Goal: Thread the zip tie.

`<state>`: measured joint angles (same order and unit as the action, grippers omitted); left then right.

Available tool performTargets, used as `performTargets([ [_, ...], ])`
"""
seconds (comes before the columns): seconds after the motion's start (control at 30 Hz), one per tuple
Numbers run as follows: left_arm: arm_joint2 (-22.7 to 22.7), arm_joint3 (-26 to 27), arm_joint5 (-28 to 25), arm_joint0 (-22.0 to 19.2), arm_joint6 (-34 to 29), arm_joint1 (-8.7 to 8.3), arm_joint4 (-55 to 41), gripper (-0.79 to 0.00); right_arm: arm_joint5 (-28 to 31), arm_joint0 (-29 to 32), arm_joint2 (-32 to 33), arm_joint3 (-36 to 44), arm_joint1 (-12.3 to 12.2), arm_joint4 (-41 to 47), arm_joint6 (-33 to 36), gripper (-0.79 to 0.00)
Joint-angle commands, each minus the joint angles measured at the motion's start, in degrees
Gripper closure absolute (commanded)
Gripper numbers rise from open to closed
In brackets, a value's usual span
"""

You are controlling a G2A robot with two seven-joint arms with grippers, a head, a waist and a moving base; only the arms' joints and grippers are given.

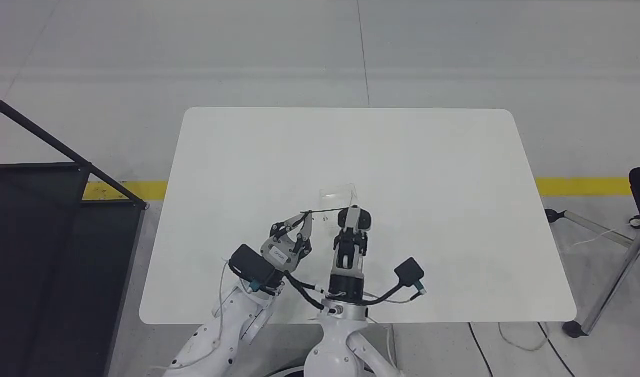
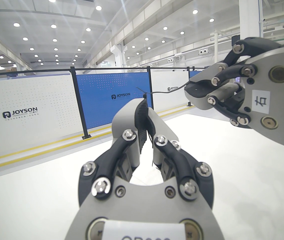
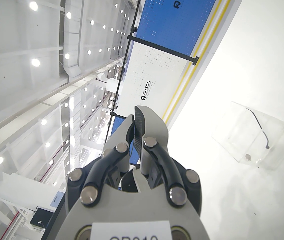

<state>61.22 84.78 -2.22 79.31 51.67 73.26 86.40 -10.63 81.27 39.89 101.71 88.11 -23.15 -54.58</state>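
Item under handling: the zip tie, a thin black strap; judged very light, springy along its length and smooth-faced, so liable to twist or slide out of a loose pinch; not fragile; best held near the working ends, one hold just behind the head and one a little back from the tip, since a long free end would likely droop and miss the slot.

Position: held clear above the table, spanning the gap between the two grippers, near the robot's edge.

Left gripper: jaws closed tight on the tie; a small black stub, seemingly the head, stands just proud of the fingertips; more strap appears to run down between the pads.

Right gripper: jaws pressed together; the left wrist view shows it pinching the far end of the strap; threading judged not yet done.

Also noted: a clear box on the table beyond the grippers; a second tie lies inside.
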Motion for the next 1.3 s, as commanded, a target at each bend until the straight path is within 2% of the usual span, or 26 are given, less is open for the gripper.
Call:
performTargets([
  [0.0,0.00,0.00,0.00,0.00,0.00,0.00,0.00,0.000,-0.14,0.05,0.04,-0.05,0.01,-0.17,-0.27,0.000],
  [0.43,0.00,0.00,0.00,0.00,0.00,0.00,0.00,0.000,0.98,1.62,1.05,0.95,-0.99,-1.82,-1.08,0.000],
  [1.27,0.00,0.00,0.00,0.00,0.00,0.00,0.00,0.000,-1.42,0.25,-0.20,-0.18,-0.46,-1.22,-2.26,0.000],
])
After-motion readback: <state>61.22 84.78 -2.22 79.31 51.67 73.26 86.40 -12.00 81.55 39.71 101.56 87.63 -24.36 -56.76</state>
